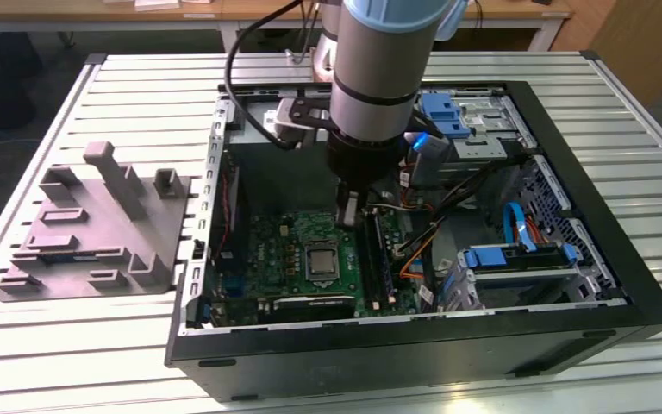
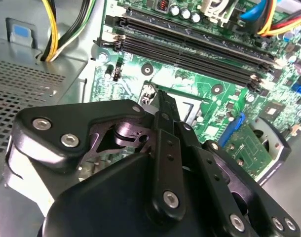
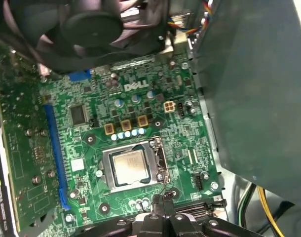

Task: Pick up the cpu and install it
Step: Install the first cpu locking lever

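Inside open pc case [image 1: 607, 302] on slatted table [image 1: 66, 354]: arm reaching down, gripper [image 1: 352, 220] low over green mobo [image 1: 279, 250], near the board's 12 o'clock edge in exterior view. Fingers [image 2: 163, 118] pressed together to one thin tip, nothing clamped between.

Cpu [image 1: 321, 261] seated flat in its socket [image 3: 107, 173] mid-board, silvery top up, dark frame round it. Exterior view: cpu at approx 7 o'clock of the gripper tip, near but apart, no contact. First wrist view: cpu [image 3: 131, 167] square in socket, gripper tip [image 3: 163, 200] just beside socket's corner, off the chip itself. Second wrist view: tip [image 2: 159, 98] over socket edge, chip mostly hidden behind the fingers.

Ram slots [image 2: 190, 49] just past the tip, empty-looking. Black fan [image 3: 91, 29] beyond the socket's far side. Grey fixture block [image 1: 90, 224] on table at 9 o'clock of case. Blue drive caddy [image 1: 515, 257] at 3 o'clock of the board.
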